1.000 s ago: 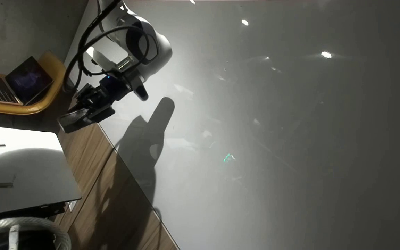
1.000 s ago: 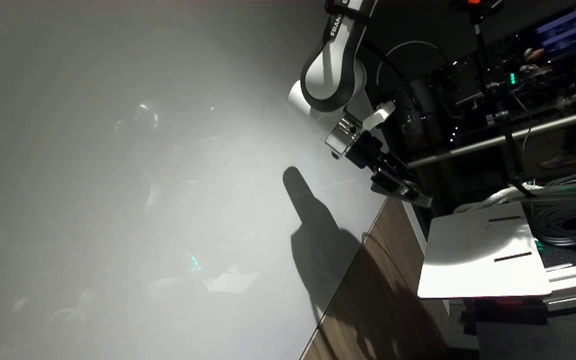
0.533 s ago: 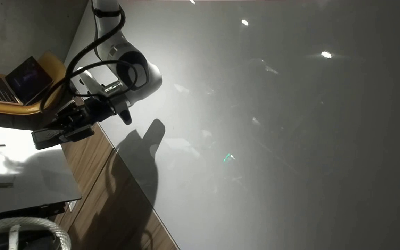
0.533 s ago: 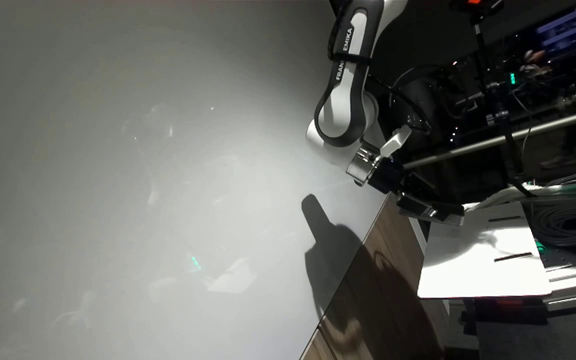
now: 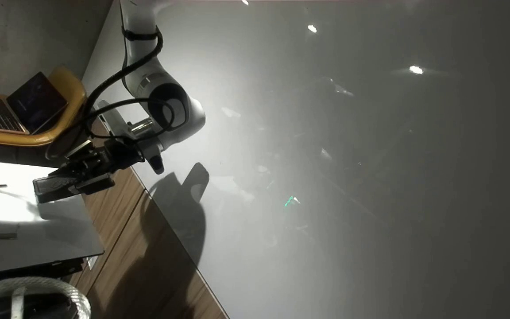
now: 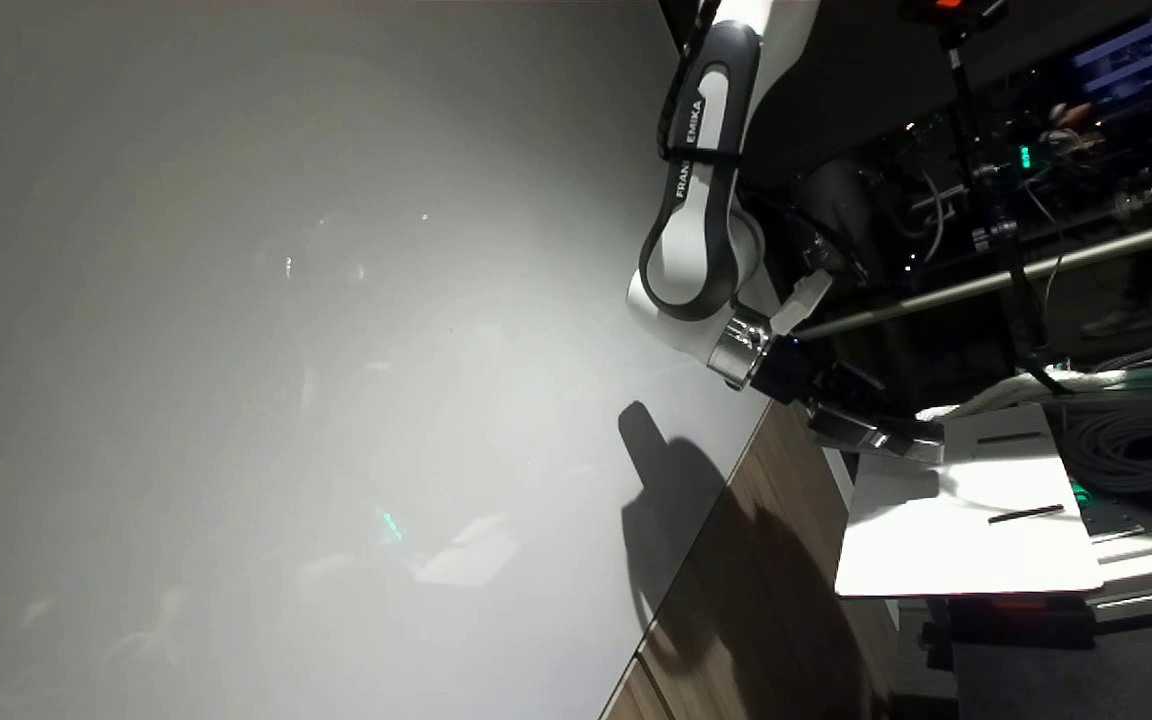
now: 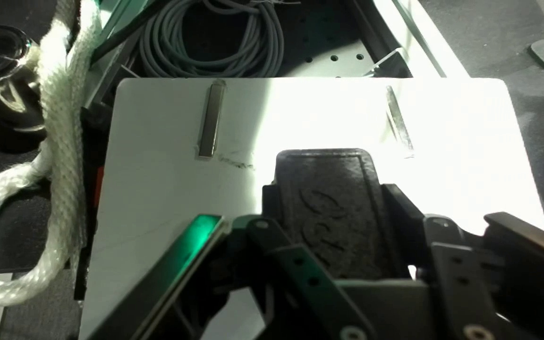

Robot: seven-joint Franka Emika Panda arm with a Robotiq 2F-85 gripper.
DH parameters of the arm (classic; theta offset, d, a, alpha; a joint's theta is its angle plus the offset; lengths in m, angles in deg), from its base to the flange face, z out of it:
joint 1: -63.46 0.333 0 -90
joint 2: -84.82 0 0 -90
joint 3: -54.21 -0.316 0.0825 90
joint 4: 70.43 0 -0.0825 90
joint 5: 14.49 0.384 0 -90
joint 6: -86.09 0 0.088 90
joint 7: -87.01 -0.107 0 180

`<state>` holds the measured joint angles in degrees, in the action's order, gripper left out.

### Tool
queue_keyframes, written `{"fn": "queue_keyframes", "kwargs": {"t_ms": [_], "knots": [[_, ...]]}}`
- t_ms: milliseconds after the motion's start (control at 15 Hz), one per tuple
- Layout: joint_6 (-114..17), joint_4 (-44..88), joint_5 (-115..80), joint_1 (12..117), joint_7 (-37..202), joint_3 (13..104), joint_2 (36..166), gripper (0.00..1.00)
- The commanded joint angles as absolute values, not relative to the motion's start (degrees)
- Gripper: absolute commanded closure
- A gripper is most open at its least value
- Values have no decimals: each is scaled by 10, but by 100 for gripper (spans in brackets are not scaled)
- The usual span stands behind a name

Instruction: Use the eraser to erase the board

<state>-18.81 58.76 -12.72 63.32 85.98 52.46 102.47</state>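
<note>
The eraser (image 7: 324,174), a dark grey oblong block with marks on its upper face, sits between the two fingers of my gripper (image 7: 332,208). The gripper is shut on its long sides. In both exterior views the eraser (image 5: 53,189) (image 6: 921,443) sticks out past the gripper (image 5: 82,175) (image 6: 861,420), beyond the table's edge and above the board, a small white panel. The table top is the huge glossy grey-white surface with light reflections. A faint dark squiggle can be made out on the board, near one metal strip. The eraser is apart from the board.
The small white panel (image 7: 158,189) (image 5: 60,239) (image 6: 966,560) carries two dark metal strips. Wood panelling (image 5: 117,212) borders the table top. A thick white rope (image 7: 62,165) and coiled grey cable (image 7: 206,66) lie around the panel. A laptop (image 5: 36,104) rests on a yellow chair (image 5: 71,93).
The arm has moved down and toward the board, bringing the gripper and eraser from beside the table's edge to over the small white panel. The eraser has stayed in the grip.
</note>
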Motion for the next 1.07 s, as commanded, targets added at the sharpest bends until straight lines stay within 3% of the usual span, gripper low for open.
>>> {"fn": "queue_keyframes", "kwargs": {"t_ms": [0, 667, 800, 1000], "knots": [[-175, 566, -109, 630, 874, 527, 1049, 70], [-176, 539, -100, 632, 876, 524, 1094, 70], [-176, 534, -100, 632, 876, 524, 1102, 56], [-175, 527, -100, 632, 876, 524, 1113, 46]]}}
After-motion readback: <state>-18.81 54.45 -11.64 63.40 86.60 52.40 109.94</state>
